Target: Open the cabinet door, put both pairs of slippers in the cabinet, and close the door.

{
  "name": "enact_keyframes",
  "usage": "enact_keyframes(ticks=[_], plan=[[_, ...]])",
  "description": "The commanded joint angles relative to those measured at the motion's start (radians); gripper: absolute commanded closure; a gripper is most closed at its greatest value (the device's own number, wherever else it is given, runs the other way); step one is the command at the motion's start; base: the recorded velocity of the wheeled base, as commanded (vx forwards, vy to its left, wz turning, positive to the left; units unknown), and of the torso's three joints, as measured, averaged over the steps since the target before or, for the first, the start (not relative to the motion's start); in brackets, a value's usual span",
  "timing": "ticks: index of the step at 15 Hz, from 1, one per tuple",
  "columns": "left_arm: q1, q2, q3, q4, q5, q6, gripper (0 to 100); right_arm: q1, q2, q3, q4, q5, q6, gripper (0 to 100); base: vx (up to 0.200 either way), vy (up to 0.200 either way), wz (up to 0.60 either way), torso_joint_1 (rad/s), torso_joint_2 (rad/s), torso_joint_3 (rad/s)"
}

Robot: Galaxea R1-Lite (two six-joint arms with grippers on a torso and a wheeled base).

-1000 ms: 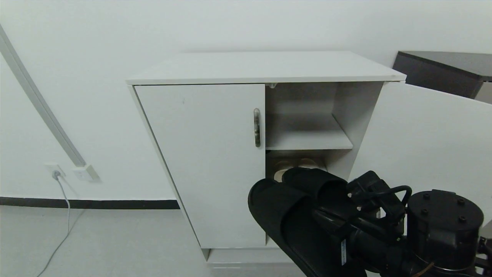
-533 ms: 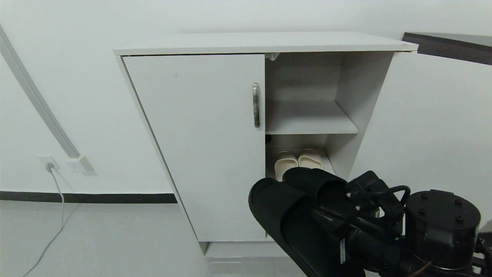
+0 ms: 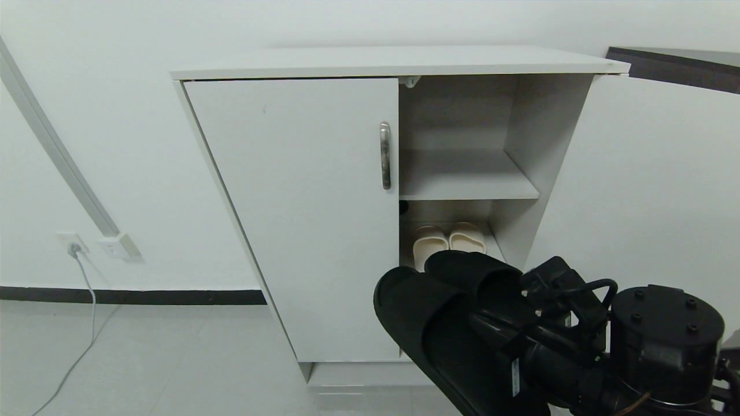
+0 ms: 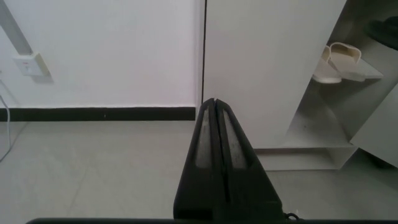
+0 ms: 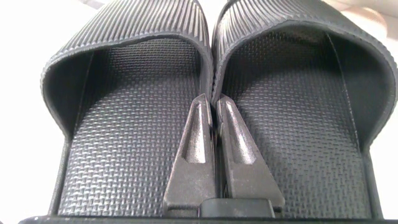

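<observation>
Now, the right gripper [image 5: 211, 99] is clamping the black slippers [image 3: 430, 312], apparently by their touching inner walls, fingers nearly together. It is holding them lower right of centre in the head view, just before the cabinet [image 3: 289, 202]. The right door [image 3: 647, 185] is standing open. The cream slippers [image 3: 448, 241] are sitting inside on a lower shelf [image 4: 367, 73]. The left gripper [image 4: 215, 102] is hanging closed and empty.

Likely a home entryway or a mock-up of one: a white shoe cabinet [image 3: 300, 219] holding cream slippers [image 3: 448, 242] stands against a bare wall [image 3: 115, 115] with black skirting [image 3: 133, 296], a wall socket [image 3: 69, 241] and a pale tiled floor [image 3: 173, 364].
</observation>
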Motion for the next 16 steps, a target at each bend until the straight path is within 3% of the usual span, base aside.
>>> enact_keyframes(ticks=[1,4,7,12,16], plan=[[0.0,0.001,0.0,0.0,0.001,0.001,100,0.001,-0.001,-0.001,0.0,0.0,-0.002,100,0.0,-0.2,0.0,0.002,0.0,0.002],[0.0,0.001,0.0,0.0,0.001,-0.001,100,0.003,0.005,-0.008,0.0,-0.041,-0.002,100,0.0,-0.2,0.0,0.004,0.0,0.002],[0.0,0.001,0.0,0.0,0.001,-0.001,100,0.019,0.008,-0.039,0.004,-0.081,-0.003,100,0.0,0.0,0.0,0.0,0.0,0.0],[0.0,0.001,0.0,0.0,-0.001,0.001,100,0.118,0.122,-0.226,0.05,-0.371,0.026,100,0.0,0.0,0.0,0.0,0.0,0.0],[0.0,0.001,0.0,0.0,-0.001,0.001,100,0.125,0.094,-0.41,0.302,-0.534,0.097,100,0.0,0.0,0.0,0.0,0.0,0.0]])
